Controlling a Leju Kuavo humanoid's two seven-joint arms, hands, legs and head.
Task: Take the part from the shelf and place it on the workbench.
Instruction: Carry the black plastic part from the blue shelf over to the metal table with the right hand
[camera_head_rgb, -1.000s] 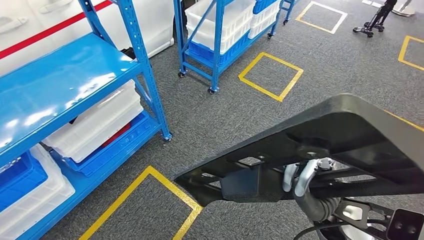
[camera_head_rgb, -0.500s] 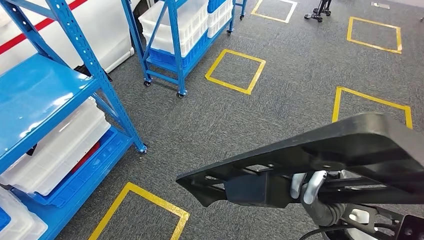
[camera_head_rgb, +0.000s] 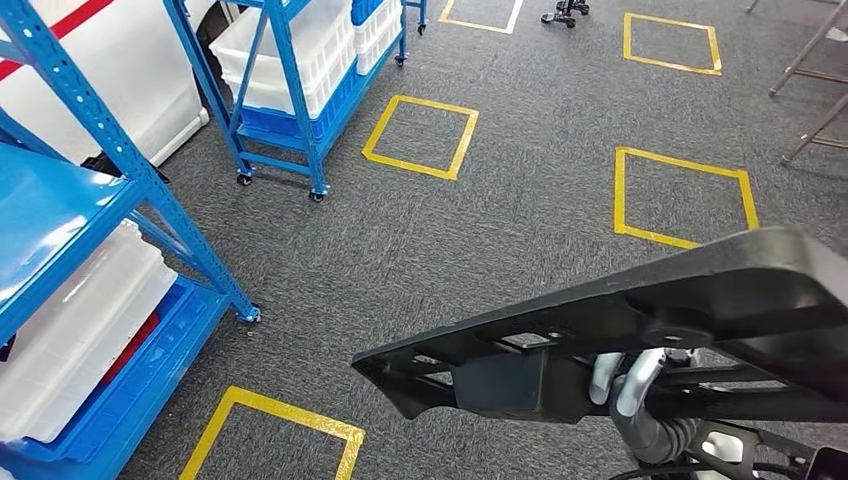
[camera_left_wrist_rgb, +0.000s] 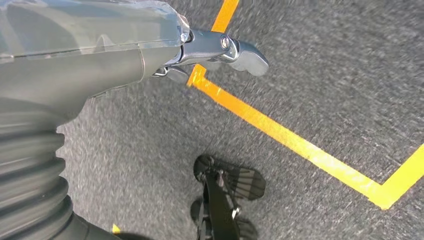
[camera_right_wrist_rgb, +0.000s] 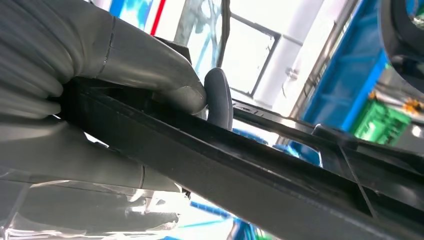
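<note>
Whole head view has slid across the last second: the blue shelf rack (camera_head_rgb: 120, 190) now sits farther toward the left edge, the wheeled blue cart (camera_head_rgb: 290, 90) with white bins has drifted left and slightly down, and more yellow floor squares (camera_head_rgb: 680, 195) have come into frame on the right. The things themselves have not moved; the robot is turning away from the shelf, camera swinging with it.

The part, a long flat black plastic panel (camera_head_rgb: 640, 320) with ribs and cut-outs, keeps the same place in the frame throughout — carried low and in front, tilted, its narrow end pointing left over the grey carpet (camera_head_rgb: 520, 210).

Right hand (camera_head_rgb: 625, 380) grips the panel from beneath; pale fingers curl up around a bar on its underside. Right wrist view confirms it: thumb (camera_right_wrist_rgb: 165, 75) pressed on one face of the panel's edge (camera_right_wrist_rgb: 250, 180), a dark fingertip (camera_right_wrist_rgb: 219, 97) wrapped beside it. Grip looks firm, no visible slip.

Left hand (camera_left_wrist_rgb: 215, 50) hangs over the carpet above a yellow tape line (camera_left_wrist_rgb: 290, 140), holding nothing; whether its fingers are spread or curled cannot be told from this angle.

Judgement: pick from shelf is done, transport under way. No workbench top visible yet, so more turning or walking likely before placing. One-handed hold on a long panel — watch for swing against the rack uprights
</note>
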